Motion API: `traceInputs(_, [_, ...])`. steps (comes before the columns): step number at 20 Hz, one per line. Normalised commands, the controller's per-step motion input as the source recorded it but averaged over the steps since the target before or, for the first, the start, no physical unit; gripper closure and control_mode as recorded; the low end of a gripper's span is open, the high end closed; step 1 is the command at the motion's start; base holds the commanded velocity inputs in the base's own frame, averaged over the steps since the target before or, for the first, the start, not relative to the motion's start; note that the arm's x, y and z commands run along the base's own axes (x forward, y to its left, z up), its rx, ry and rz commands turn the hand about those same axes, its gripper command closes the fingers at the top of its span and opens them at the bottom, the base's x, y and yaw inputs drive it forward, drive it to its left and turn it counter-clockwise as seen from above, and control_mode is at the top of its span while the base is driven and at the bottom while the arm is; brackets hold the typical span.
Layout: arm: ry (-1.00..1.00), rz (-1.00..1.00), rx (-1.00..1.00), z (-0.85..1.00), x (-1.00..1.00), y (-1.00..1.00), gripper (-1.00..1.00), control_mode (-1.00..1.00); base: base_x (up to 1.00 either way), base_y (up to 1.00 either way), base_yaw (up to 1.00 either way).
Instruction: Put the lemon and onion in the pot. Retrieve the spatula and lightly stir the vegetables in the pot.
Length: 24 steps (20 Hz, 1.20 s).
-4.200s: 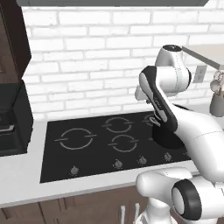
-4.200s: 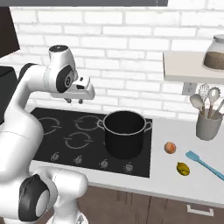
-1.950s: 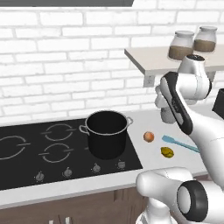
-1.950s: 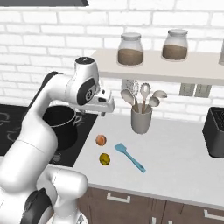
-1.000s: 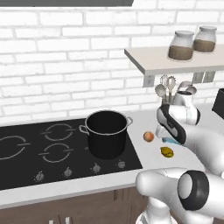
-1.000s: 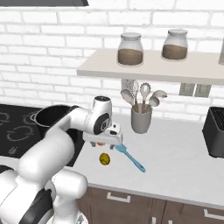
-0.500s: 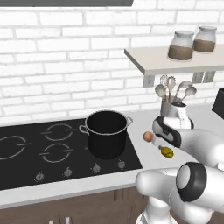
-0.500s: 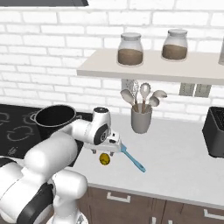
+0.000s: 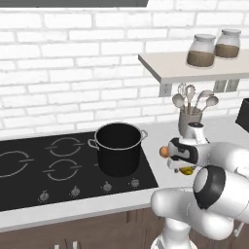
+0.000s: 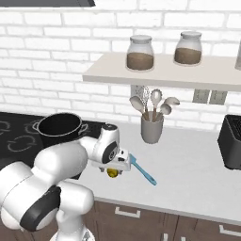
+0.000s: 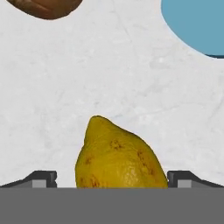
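Beside lemon (image 11: 120,155): onion (image 11: 46,8), spatula (image 11: 197,24)

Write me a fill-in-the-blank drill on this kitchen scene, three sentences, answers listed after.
1. In the hand view, the gripper has its jaws open on either side of the ______.
2. The pot sits on the black ______.
3. The spatula lying on the counter is light ______ in colour.

Missing words: lemon; cooktop; blue
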Motion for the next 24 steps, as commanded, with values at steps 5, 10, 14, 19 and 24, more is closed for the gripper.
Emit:
traceInputs(5, [0.00, 0.00, 0.00, -0.32, 0.00, 0.00, -1.00, -1.00, 0.00, 0.00, 0.00])
traceInputs(10, [0.00, 0.00, 0.00, -0.04, 0.00, 0.02, 1.00, -1.00, 0.00, 0.00, 0.00])
traceInputs(14, [0.00, 0.00, 0.00, 0.15, -0.01, 0.03, 1.00, -1.00, 0.00, 0.00, 0.00])
traceInputs(19, [-0.02, 0.00, 0.00, 0.83, -0.11, 0.23, 1.00, -1.00, 0.00, 0.00, 0.00])
traceInputs(24, [-0.09, 0.00, 0.00, 1.00, -0.05, 0.56, 1.00, -1.00, 0.00, 0.00, 0.00])
